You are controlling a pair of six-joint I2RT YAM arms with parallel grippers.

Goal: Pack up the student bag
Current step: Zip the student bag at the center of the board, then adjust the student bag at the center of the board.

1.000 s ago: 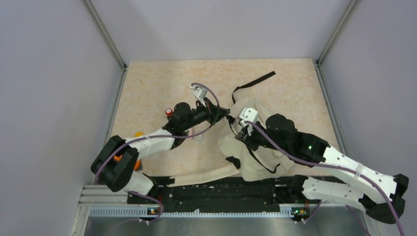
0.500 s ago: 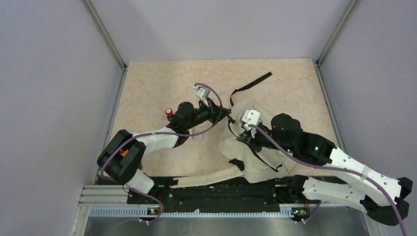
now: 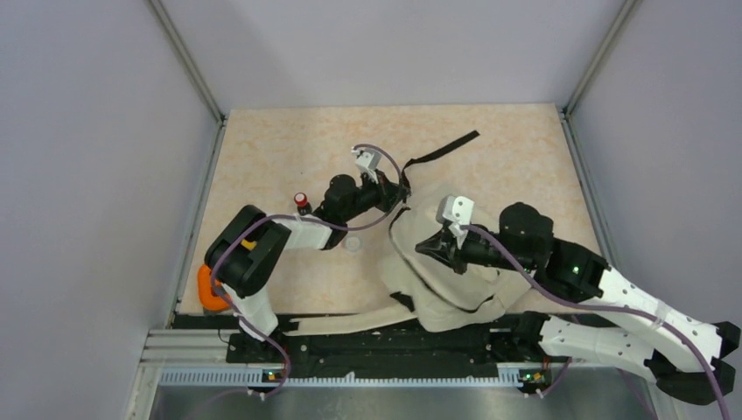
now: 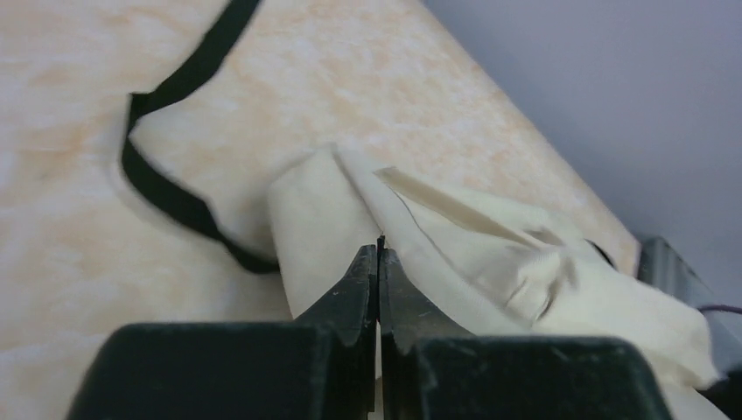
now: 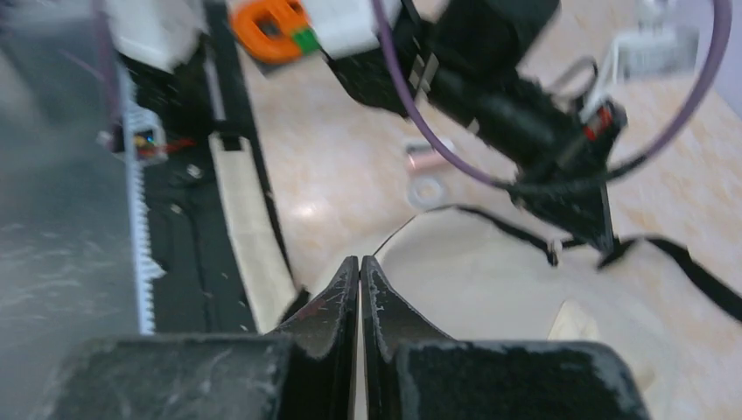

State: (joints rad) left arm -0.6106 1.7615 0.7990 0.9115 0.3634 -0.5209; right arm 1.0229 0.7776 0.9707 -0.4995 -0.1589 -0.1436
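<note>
Left end effector (image 3: 402, 194): jaws pressed fully together, no gap in the left wrist view (image 4: 378, 262). A thin dark sliver sticks out at the tips and cream fabric sits right against them, so it pinches the far edge of the student bag (image 3: 455, 284). Right end effector (image 3: 426, 248): jaws also closed tight in its wrist view (image 5: 360, 267), tips above the bag, off its black-trimmed rim, holding nothing. The two are near each other, with the rim hanging to the left of the right one.

Counter (image 3: 280, 157) is beige with a marbled pattern. Plain grey-lilac walls stand on three sides, and a black rail (image 3: 394, 341) runs along the near edge. Other bits on the counter:
- a small red-capped item (image 3: 300, 199) beside the left arm
- a small pale ring (image 3: 353, 244) just left of the bag
- an orange object (image 3: 207, 289) at the near-left edge

The bag lies crumpled right of centre, partly under the right arm. Its long axis runs from the left end effector at the far end to the near edge, tilted slightly right. A black strap (image 3: 446, 150) trails from the far end toward the far right, flat on the counter. A long beige strap (image 3: 350, 318) runs left along the near rail. What's inside the bag can't be seen.
</note>
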